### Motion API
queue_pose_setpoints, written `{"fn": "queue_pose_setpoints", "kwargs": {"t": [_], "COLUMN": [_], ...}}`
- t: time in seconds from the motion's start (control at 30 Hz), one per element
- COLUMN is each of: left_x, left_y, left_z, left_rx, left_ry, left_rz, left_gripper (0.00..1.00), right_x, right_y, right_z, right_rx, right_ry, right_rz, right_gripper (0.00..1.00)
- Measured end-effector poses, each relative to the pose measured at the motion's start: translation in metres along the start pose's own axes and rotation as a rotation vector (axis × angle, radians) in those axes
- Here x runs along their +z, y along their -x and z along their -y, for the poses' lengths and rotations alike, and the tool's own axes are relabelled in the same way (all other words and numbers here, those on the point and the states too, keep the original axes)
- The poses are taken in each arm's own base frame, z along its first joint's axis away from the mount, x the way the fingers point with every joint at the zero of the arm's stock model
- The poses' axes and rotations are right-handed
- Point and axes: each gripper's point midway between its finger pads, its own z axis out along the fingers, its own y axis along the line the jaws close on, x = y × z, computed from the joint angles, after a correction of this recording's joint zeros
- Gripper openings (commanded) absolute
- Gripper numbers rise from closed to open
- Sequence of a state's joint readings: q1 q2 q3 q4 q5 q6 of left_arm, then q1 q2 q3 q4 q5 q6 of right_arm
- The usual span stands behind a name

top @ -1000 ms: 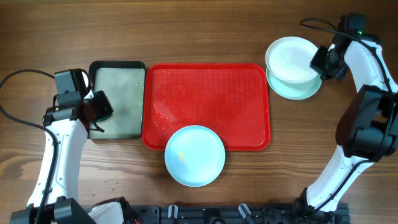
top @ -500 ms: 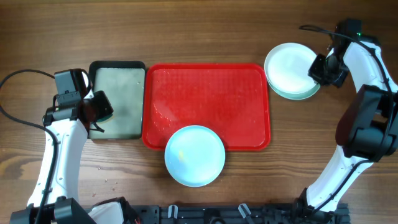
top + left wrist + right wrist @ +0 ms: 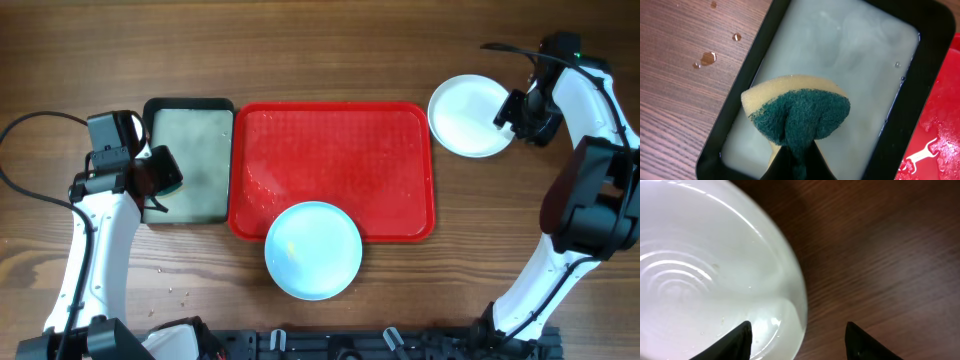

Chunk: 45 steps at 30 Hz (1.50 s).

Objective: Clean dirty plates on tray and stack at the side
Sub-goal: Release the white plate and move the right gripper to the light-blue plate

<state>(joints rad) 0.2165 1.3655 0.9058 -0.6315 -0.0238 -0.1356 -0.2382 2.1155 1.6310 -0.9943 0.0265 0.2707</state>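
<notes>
The red tray [image 3: 330, 150] lies mid-table. One pale aqua plate [image 3: 313, 250] rests on its front rim, overhanging toward me. A white plate [image 3: 465, 115] lies flat on the table right of the tray, and it hides whatever is beneath it. My right gripper [image 3: 516, 113] stands open at that plate's right edge. In the right wrist view the white plate [image 3: 705, 275] has its rim between the spread fingers [image 3: 740, 337], which do not touch it. My left gripper [image 3: 800, 162] is shut on a yellow-and-green sponge [image 3: 797, 112] above the water tray.
A black-rimmed tray of cloudy water [image 3: 190, 135] sits against the red tray's left side. Water drops [image 3: 705, 57] dot the wood to its left. Small crumbs [image 3: 175, 290] lie near the front left. The right arm [image 3: 590, 190] stands along the right edge.
The right gripper lowered the white plate onto the aqua plate at the right, then opened and let it go. The left arm and sponge stayed still.
</notes>
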Motion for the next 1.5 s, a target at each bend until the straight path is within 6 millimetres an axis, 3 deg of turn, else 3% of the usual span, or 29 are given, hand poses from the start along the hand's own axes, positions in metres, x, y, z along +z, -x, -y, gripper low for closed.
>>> {"fn": "queue_pose_setpoints", "kwargs": {"t": [0.17,0.33,0.43,0.5,0.6,0.67,0.7,0.77,1.0,1.17,1.37,1.5], "left_x": [0.0,0.0,0.0,0.0,0.0,0.0,0.0,0.0,0.0,0.0,0.0,0.0], "left_y": [0.002,0.002,0.002,0.002,0.002,0.002,0.002,0.002,0.002,0.001,0.001,0.001], "left_z": [0.0,0.0,0.0,0.0,0.0,0.0,0.0,0.0,0.0,0.0,0.0,0.0], "left_rx": [-0.001,0.0,-0.001,-0.001,0.0,-0.001,-0.001,0.0,0.0,-0.001,-0.001,-0.001], "left_ry": [-0.001,-0.001,-0.001,-0.001,-0.001,-0.001,-0.001,-0.001,-0.001,-0.001,-0.001,-0.001], "left_rz": [0.007,0.007,0.007,0.007,0.007,0.007,0.007,0.007,0.007,0.006,0.006,0.006], "left_gripper": [0.04,0.04,0.04,0.04,0.04,0.04,0.04,0.04,0.04,0.04,0.04,0.04], "right_x": [-0.008,-0.036,-0.053,-0.059,-0.058,-0.057,-0.057,-0.057,-0.053,-0.056,-0.084,-0.081], "right_y": [-0.018,-0.057,-0.1,-0.142,-0.189,-0.206,-0.228,-0.252,-0.279,-0.289,-0.281,-0.278], "right_z": [-0.051,-0.128,-0.176,-0.211,-0.235,-0.24,-0.249,-0.257,-0.26,-0.25,-0.235,-0.229], "right_rx": [-0.213,-0.518,-0.769,-0.97,-1.175,-1.237,-1.319,-1.403,-1.43,-1.351,-1.254,-1.222], "right_ry": [0.258,0.482,0.538,0.566,0.495,0.459,0.427,0.387,0.169,0.041,-0.047,-0.08], "right_rz": [-0.061,-0.086,-0.097,-0.125,-0.157,-0.171,-0.18,-0.186,-0.149,-0.141,-0.065,-0.059], "right_gripper": [0.72,0.7,0.68,0.64,0.62,0.61,0.61,0.61,0.61,0.61,0.56,0.56]}}
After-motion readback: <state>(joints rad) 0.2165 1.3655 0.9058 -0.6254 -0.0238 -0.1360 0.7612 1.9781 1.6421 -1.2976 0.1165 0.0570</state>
